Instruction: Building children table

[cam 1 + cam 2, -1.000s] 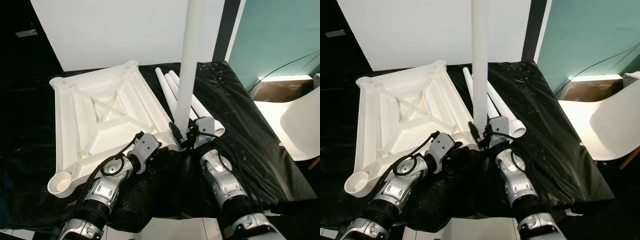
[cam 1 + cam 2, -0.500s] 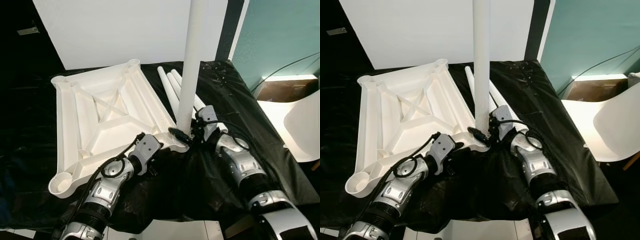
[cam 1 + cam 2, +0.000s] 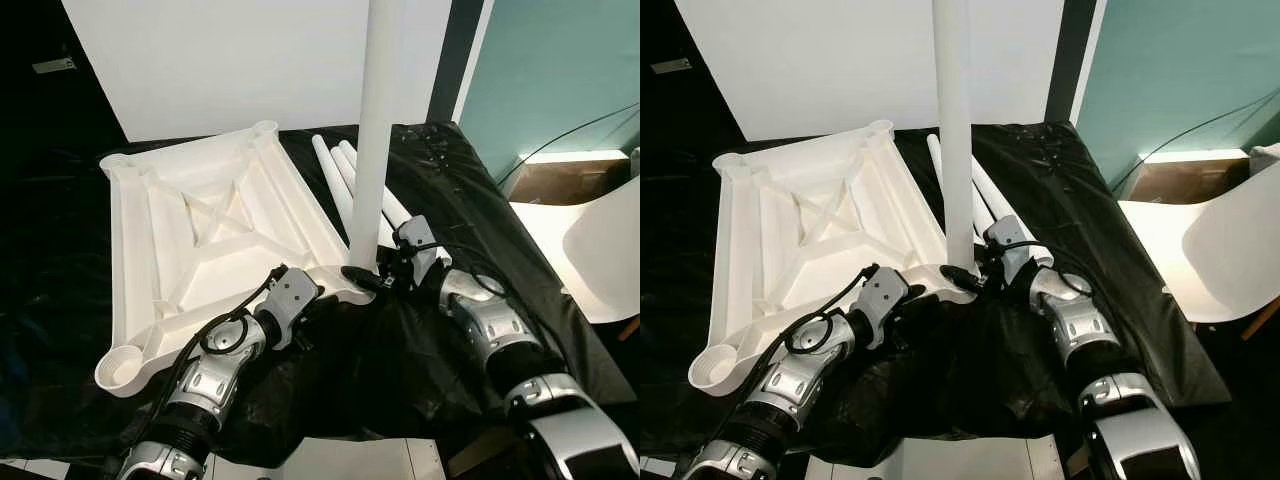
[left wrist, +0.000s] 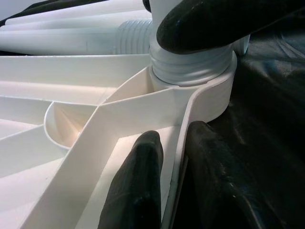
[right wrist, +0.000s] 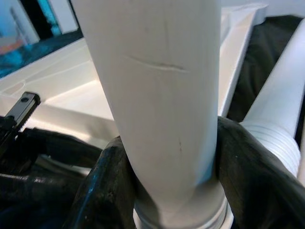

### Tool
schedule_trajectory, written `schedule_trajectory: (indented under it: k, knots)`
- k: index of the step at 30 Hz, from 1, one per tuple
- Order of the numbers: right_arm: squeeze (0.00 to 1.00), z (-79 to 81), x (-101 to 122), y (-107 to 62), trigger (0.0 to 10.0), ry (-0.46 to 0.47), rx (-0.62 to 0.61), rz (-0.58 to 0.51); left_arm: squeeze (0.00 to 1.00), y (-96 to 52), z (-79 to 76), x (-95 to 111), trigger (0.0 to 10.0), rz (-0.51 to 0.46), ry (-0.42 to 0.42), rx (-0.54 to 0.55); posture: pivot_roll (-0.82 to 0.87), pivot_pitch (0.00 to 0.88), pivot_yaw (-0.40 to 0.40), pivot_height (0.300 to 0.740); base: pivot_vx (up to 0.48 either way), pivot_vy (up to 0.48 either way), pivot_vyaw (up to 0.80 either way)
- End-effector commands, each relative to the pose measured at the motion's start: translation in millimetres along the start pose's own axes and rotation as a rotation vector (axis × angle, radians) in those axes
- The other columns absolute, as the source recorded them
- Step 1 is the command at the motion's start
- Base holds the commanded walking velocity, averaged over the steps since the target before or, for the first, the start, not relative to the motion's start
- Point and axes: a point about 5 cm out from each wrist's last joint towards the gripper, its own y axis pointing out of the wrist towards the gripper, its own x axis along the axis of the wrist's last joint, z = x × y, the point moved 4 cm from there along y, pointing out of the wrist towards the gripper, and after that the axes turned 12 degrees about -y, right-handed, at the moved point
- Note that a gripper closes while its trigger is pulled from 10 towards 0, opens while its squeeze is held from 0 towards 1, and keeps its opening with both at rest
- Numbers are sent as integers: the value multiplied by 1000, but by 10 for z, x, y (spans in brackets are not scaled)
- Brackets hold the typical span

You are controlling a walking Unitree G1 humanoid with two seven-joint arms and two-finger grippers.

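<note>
The white table top (image 3: 200,230) lies upside down on a black sheet. One white leg (image 3: 375,130) stands upright in the corner socket (image 4: 209,90) nearest me, its threaded end (image 4: 190,62) at the socket's mouth. My right gripper (image 3: 365,278) is shut around the base of this leg (image 5: 162,95), with a black finger (image 5: 248,176) on each side. My left gripper (image 4: 174,181) is shut on the table top's rim just beside that socket. Its wrist (image 3: 290,298) sits at the near edge.
Three loose white legs (image 3: 340,170) lie side by side behind the upright one. The black sheet (image 3: 470,210) covers the work surface. A white chair (image 3: 610,250) and a cardboard box (image 3: 560,180) stand at the right. A white panel (image 3: 250,60) rises at the back.
My right forearm has swung from in front of the leg round to its right side, keeping hold of the base. The left gripper has stayed on the rim.
</note>
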Motion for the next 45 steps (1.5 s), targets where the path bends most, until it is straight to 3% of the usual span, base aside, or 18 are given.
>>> schedule_trajectory:
  k: [1, 6, 12, 13, 15, 16, 21, 22, 29, 30, 31, 34, 36, 41, 42, 44, 45]
  knots:
    - [0, 259, -124, 55, 0, 57, 41, 24, 0, -8, -123, -351, 10000, 125, -59, -38, 25, 0, 1, 740, 0, 0, 0]
    - [0, 413, -68, 212, 0, 167, -107, -36, 0, 2, -137, -342, 10000, 121, -61, -42, 25, 0, 4, 740, 0, 0, 0]
    - [0, 436, -25, 285, 0, 166, -122, -43, 0, 2, -139, -350, 10000, 125, -60, -44, 24, 0, 5, 740, 0, 0, 0]
    - [0, 407, -6, 304, 7882, 156, -134, -41, 0, 3, -139, -348, 10000, 125, -61, -45, 23, 0, 6, 740, 0, 0, 0]
    - [0, 393, -1, 304, 7882, 151, -141, -39, 0, 3, -137, -347, 10000, 125, -61, -44, 24, 0, 6, 740, 0, 0, 0]
    - [0, 345, -7, 295, 10000, 136, -159, -27, 0, 6, -137, -346, 10000, 124, -62, -44, 25, 0, 4, 740, 0, 0, 0]
    - [0, 172, -10, 240, 10000, 87, -213, -2, 0, 9, -143, -348, 10000, 123, -63, -44, 25, 0, 0, 740, 0, 0, 0]
    - [1000, 158, 36, 229, 10000, 91, -207, -31, 0, 4, -141, -356, 10000, 124, -64, -43, 23, 0, 0, 740, 0, 0, 0]
    - [1000, 108, 91, 208, 10000, 86, -204, -49, 0, 1, -138, -372, 10000, 128, -65, -41, 19, 0, -2, 740, 0, 0, 0]
    - [0, 121, 84, 199, 10000, 70, -177, -40, 0, 6, -140, -368, 10000, 127, -65, -42, 18, 0, 0, 740, 0, 0, 0]
    - [0, 121, 84, 199, 10000, 70, -177, -40, 0, 6, -140, -368, 10000, 127, -65, -42, 18, 0, 0, 740, 0, 0, 0]
    - [0, 179, 31, 93, 10000, -30, 6, -10, 0, 28, -158, -352, 10000, 124, -62, -53, 5, 0, 12, 740, 0, 0, 0]
    - [0, 120, -20, 18, 10000, -83, 87, 30, 0, 35, -151, -348, 10000, 126, -60, -57, 1, 0, 14, 740, 0, 0, 0]
    - [0, -85, -58, -53, 9843, -138, 114, 104, 0, 43, -137, -330, 10000, 126, -52, -58, 3, 0, 15, 740, 0, 0, 0]
    - [0, -128, -59, -64, 7137, -140, 111, 114, 0, 44, -138, -330, 10000, 125, -52, -57, 3, 0, 15, 740, 0, 0, 0]
    - [0, -128, -59, -64, 7137, -140, 111, 114, 0, 44, -138, -330, 10000, 125, -52, -57, 3, 0, 15, 740, 0, 0, 0]
    - [0, -148, -60, -71, 0, -139, 112, 119, 0, 43, -138, -331, 10000, 125, -53, -56, 4, 0, 14, 740, 0, 0, 0]
